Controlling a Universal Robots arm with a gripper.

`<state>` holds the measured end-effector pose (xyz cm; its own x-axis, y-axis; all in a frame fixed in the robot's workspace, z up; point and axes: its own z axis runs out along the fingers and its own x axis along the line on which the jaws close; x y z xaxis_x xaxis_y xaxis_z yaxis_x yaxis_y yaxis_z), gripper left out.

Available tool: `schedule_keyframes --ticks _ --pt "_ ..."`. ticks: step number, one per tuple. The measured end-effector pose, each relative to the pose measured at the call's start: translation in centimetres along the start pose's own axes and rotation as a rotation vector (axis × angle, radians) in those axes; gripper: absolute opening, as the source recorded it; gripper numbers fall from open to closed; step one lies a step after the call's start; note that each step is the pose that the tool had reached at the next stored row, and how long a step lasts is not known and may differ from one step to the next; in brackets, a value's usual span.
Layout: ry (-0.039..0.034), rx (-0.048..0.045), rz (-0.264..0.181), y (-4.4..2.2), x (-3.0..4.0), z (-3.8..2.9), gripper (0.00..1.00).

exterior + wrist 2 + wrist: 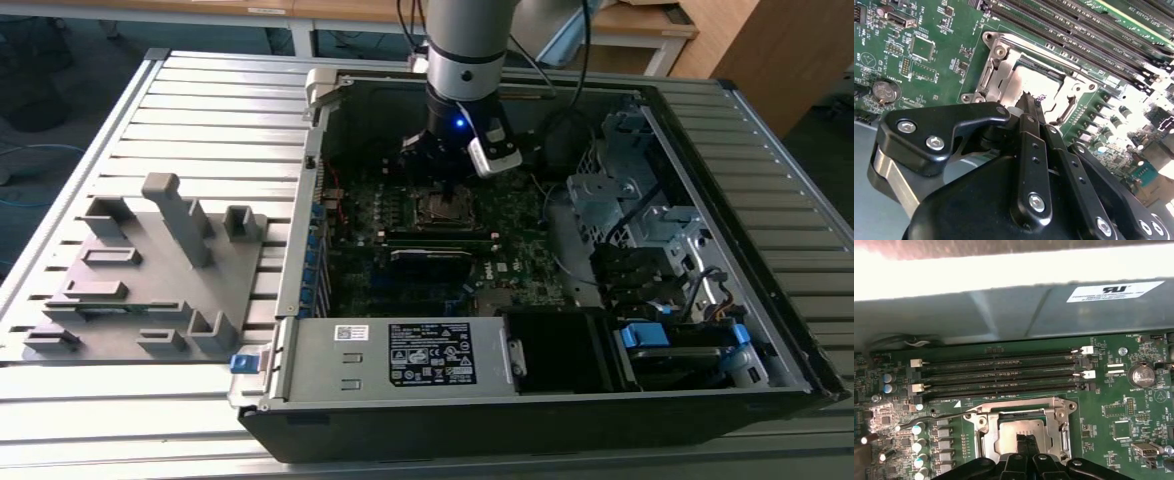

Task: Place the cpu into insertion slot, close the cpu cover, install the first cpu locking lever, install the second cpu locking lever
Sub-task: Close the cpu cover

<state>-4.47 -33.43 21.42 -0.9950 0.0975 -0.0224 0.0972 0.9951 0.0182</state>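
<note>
The hand [1030, 101] stands low inside the case [747, 330], which lies open on the worktop [200, 100]. Its tips are right over the slot [447, 207], in the far half of the board [441, 275]. The fingers are drawn narrow, almost together, and I see nothing held between them.

In both wrist views the cpu [1021, 426] lies in the slot. Its grey top shows through the window of the cover [988, 436], which seems to be down around it. The tips either touch the cpu's top or are just above it; I cannot tell which. A thin lever [944, 414] runs between the slot and the memory slots [999, 374]. Whether it is latched I cannot tell.

The dangers, as I judge them:
- If the cpu does not sit fully flat, a push from the tips can press it crooked and bend the contacts below.
- A narrow tip on smooth metal can slide, scratch the top, or slip off the cover's edge.
- If the cover is not held down well, the lever may spring up.
- A sideways move at this height could hit the small parts beside the slot.
</note>
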Motion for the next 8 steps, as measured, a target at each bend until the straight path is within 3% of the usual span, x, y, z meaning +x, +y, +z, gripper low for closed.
schedule_keyframes --ticks 8 --pt "-0.0002 -0.0002 0.0 0.01 -0.01 -0.49 0.1"
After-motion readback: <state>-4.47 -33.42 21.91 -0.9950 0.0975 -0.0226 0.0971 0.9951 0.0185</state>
